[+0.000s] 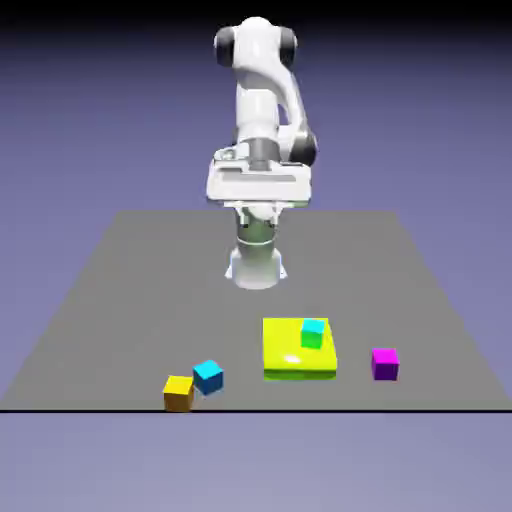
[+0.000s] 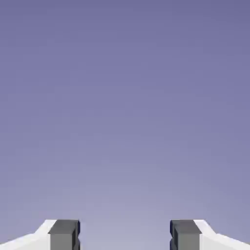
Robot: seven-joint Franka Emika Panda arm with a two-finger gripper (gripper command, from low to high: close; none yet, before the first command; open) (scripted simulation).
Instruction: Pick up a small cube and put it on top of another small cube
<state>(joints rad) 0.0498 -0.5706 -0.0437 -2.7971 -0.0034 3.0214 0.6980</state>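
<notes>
The white arm point(image 1: 262, 110) stands folded upright over its base; the hand sits level at mid-height; the gripper point(image 2: 125, 237) has its grey fingertips point(image 2: 64, 234) spread wide apart, nothing between them.

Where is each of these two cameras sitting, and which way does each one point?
Exterior view: a fixed camera across the grey table, raised, looking down at the white arm, the cyan cube, the magenta cube and the other blocks.
Hand view: a camera on the hand, looking along the gripper; only its two grey fingertips, spread apart, and plain blue-violet backdrop show.
Shared: only the backdrop and the robot's hand; no cube appears in the hand view.
</notes>
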